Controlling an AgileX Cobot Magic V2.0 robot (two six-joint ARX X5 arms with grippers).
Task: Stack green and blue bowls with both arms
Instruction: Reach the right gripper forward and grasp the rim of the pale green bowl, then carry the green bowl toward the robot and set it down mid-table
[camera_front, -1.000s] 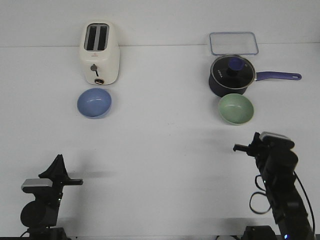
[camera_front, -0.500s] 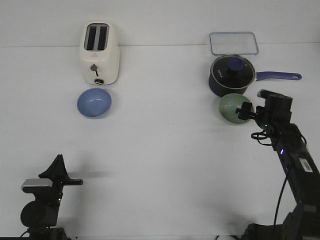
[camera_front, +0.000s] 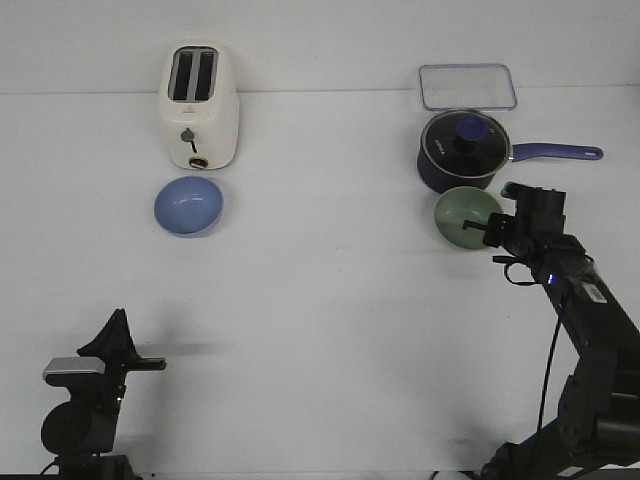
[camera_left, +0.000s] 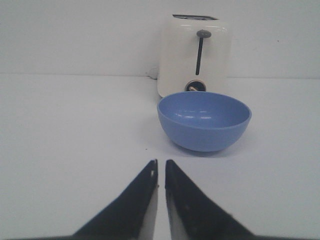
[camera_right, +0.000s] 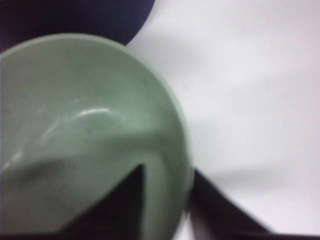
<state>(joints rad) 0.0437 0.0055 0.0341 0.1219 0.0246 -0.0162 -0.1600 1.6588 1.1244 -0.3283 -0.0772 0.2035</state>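
The green bowl (camera_front: 466, 218) sits upright on the white tabletop (camera_front: 320, 320) at the right, mouth facing up, touching or just near of the dark saucepan (camera_front: 462, 152), whose handle runs out to the right. Being round, it has no long axis. The right pincer (camera_front: 482, 227) reaches over the bowl's right rim; in the right wrist view one finger (camera_right: 112, 207) lies inside the bowl and the other outside, the rim wall between them, so the pincer straddles the rim (camera_right: 182, 145), though whether it already presses on it cannot be told. The blue bowl (camera_front: 188, 206) stands upright at the left, just near of the cream toaster (camera_front: 201, 105), well apart from the green one. The left pincer (camera_left: 160, 172) hangs low at the near left with its fingers nearly pressed together, pointing toward the blue bowl, holding nothing. A clear lidded box (camera_front: 467, 86) lies far of the saucepan.
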